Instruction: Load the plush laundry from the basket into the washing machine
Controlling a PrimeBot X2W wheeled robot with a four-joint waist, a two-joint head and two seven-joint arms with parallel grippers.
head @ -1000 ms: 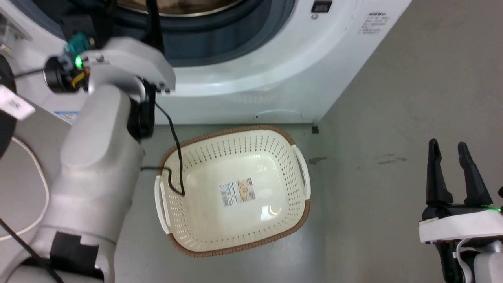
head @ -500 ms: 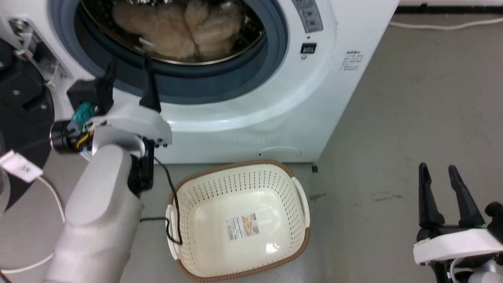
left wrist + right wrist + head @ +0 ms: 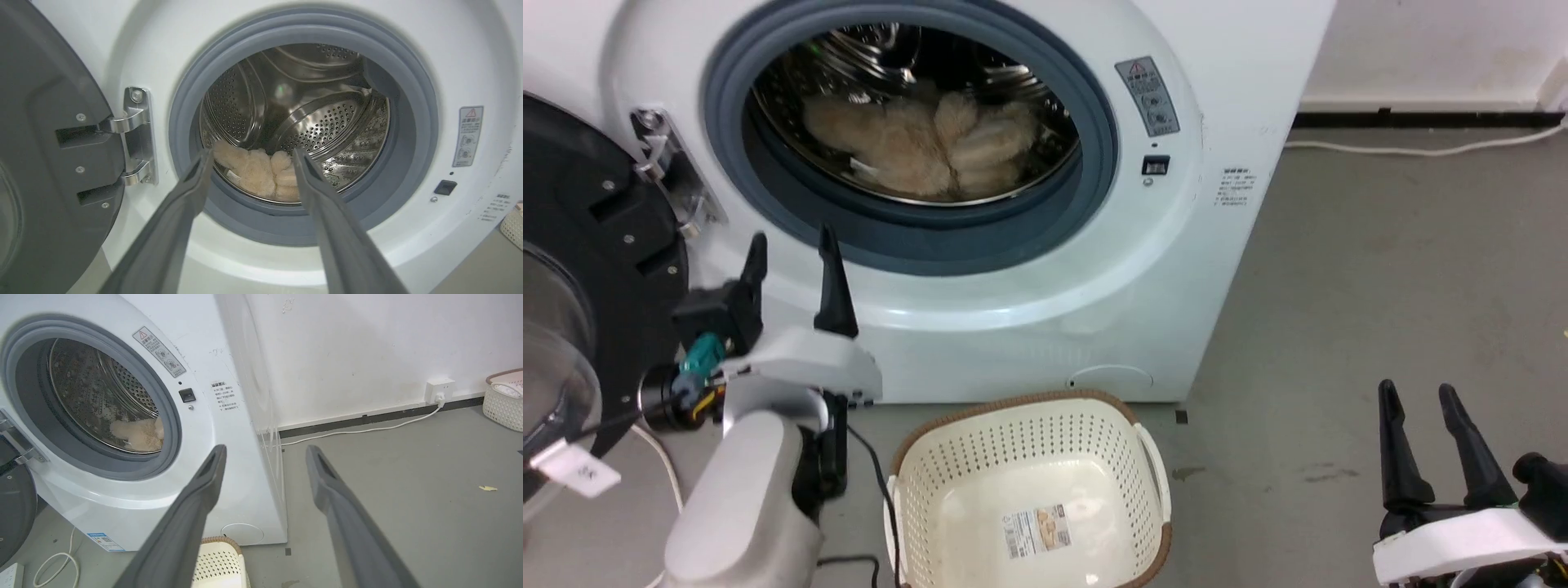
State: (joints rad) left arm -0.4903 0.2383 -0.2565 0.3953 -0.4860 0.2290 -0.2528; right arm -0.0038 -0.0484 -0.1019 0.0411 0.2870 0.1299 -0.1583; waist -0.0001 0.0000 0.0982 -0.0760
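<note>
Grey floor (image 3: 1380, 286) meets the white washing machine (image 3: 1029, 327). The left gripper (image 3: 792, 245) is raised before its doorway, fingers spread, empty; the right gripper (image 3: 1415, 400) sits low at the right, likewise spread and empty. A warning sticker (image 3: 1147, 94) shows a red triangle, its print unreadable. Shaggy cream plush laundry (image 3: 923, 147) lies inside the drum (image 3: 882, 57); the basket (image 3: 1029, 441) stands on the floor below.

The washing machine (image 3: 1094, 327) is white with a grey door gasket (image 3: 915, 237) and a shiny perforated steel drum (image 3: 327, 122), the plush laundry (image 3: 915, 147) inside cream-beige. At the head view's bottom centre, the basket (image 3: 1029, 437) is cream, dotted with holes, its woven-look rim (image 3: 1021, 397) brown.
</note>
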